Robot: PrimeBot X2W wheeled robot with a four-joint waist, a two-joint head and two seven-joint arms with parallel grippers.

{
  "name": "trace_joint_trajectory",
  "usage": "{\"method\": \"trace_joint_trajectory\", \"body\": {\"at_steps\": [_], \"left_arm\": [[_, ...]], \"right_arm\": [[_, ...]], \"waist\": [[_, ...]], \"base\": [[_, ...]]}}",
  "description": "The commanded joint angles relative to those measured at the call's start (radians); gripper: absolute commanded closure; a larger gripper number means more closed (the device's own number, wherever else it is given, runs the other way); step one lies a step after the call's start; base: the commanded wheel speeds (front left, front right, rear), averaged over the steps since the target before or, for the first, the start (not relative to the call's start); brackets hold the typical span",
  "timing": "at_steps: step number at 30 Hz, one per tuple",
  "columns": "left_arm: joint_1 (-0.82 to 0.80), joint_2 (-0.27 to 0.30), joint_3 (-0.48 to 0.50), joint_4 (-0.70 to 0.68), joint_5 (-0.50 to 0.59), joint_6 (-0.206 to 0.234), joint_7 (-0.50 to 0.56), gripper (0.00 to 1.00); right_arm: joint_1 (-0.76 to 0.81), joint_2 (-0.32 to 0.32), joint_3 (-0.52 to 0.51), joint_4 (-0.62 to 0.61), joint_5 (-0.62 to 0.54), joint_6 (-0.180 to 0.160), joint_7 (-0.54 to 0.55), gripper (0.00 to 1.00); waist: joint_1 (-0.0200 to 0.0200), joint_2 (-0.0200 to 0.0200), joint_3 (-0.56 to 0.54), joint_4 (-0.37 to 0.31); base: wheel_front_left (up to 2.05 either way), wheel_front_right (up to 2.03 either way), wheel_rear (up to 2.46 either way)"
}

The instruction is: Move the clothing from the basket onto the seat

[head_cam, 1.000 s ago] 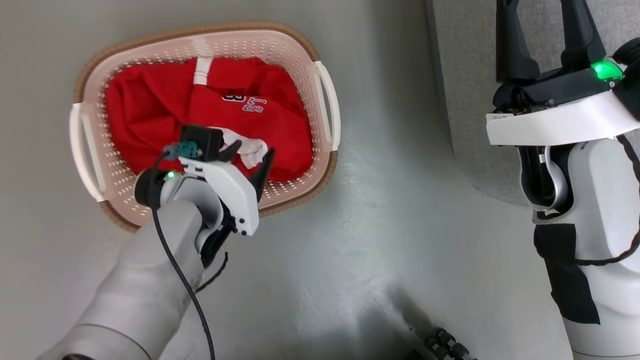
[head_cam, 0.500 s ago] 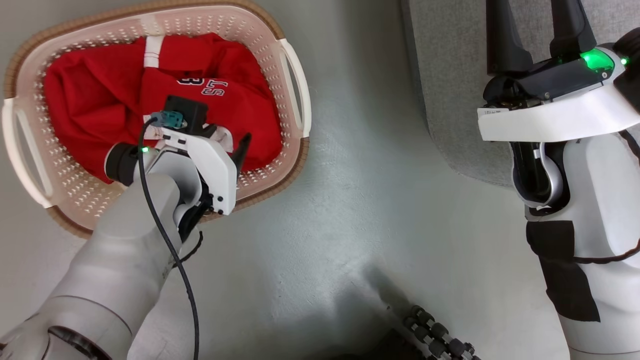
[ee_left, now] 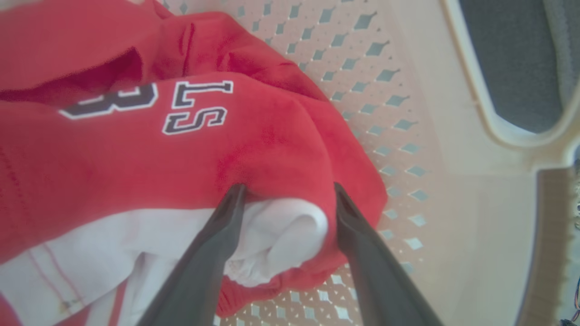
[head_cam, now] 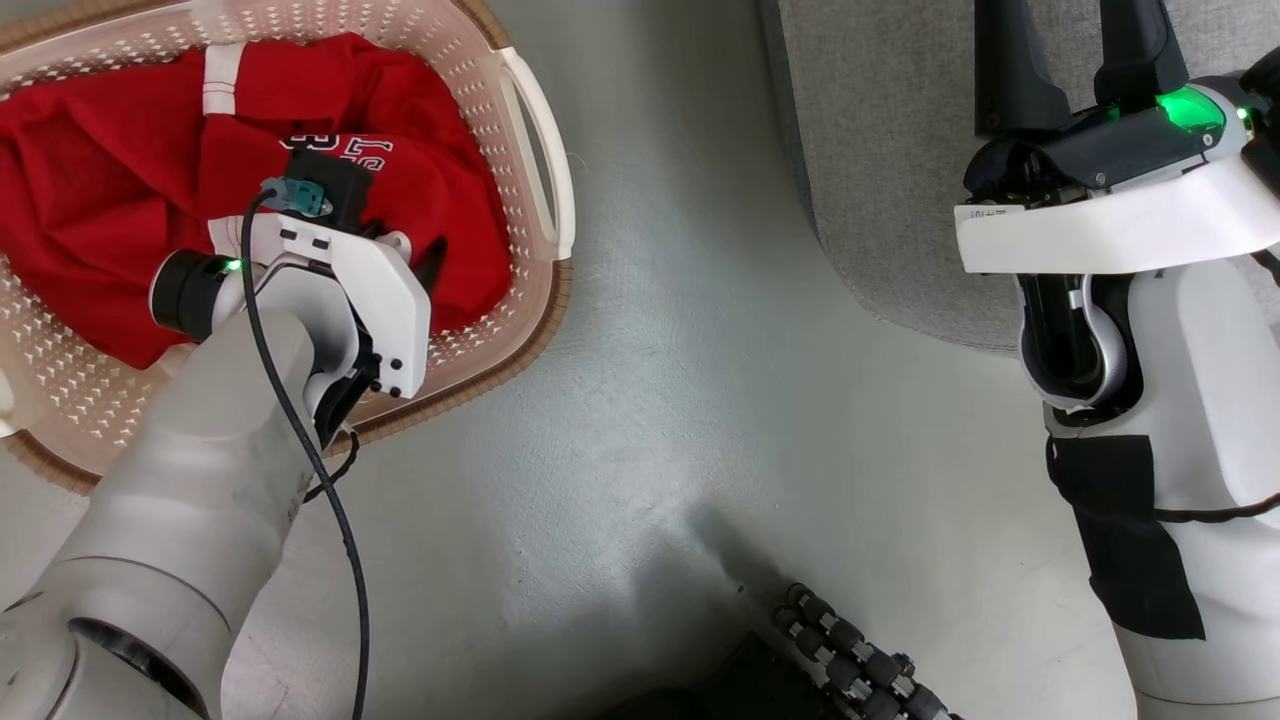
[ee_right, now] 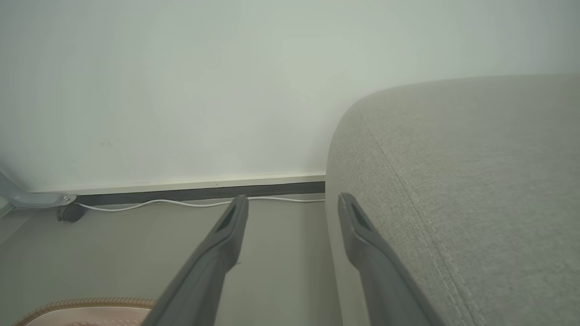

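The red clothing (head_cam: 100, 170) lies crumpled in the cream perforated basket (head_cam: 520, 300) on the floor at the upper left. My left gripper (ee_left: 286, 190) reaches down into the basket. It is open, its two dark fingers straddling a white fold of the clothing (ee_left: 290, 226) near the lettering. In the head view one finger (head_cam: 432, 268) shows against the red fabric, the other hidden behind the wrist. The basket wall (ee_left: 408, 136) is just to the right. My right gripper (head_cam: 1072, 60) stands open and empty above the near edge of the grey seat (head_cam: 880, 150). The seat (ee_right: 476, 181) curves up on the right.
Grey floor lies between the basket and the seat. A white cable (ee_right: 181, 202) runs along the wall's baseboard, with a grey wheeled leg (ee_right: 68, 212) at the left. A black ribbed part (head_cam: 850, 650) sits at the bottom of the head view.
The head camera has shifted, sliding the picture left. My left gripper has sunk lower into the basket, onto the white fold. The right arm has held still.
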Motion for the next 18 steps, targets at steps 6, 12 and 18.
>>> {"method": "trace_joint_trajectory", "body": {"at_steps": [6, 12, 18], "left_arm": [[-0.015, -0.006, -0.013, 0.005, -0.006, -0.004, -0.027, 1.0], [0.013, -0.015, -0.023, -0.005, -0.027, -0.004, -0.094, 1.0], [0.053, -0.034, -0.033, -0.017, -0.052, -0.004, -0.148, 1.0]], "right_arm": [[0.021, 0.001, -0.009, -0.018, -0.007, 0.007, -0.006, 0.0], [0.026, 0.001, -0.03, 0.001, -0.044, 0.007, -0.006, 0.0], [0.046, 0.001, -0.043, 0.025, -0.084, 0.007, -0.006, 0.0]], "waist": [[0.0, 0.0, -0.008, 0.012], [0.0, 0.0, -0.067, 0.052], [0.0, 0.0, -0.134, 0.093]], "base": [[0.0, 0.0, 0.0], [0.0, 0.0, 0.0], [0.0, 0.0, 0.0]]}}
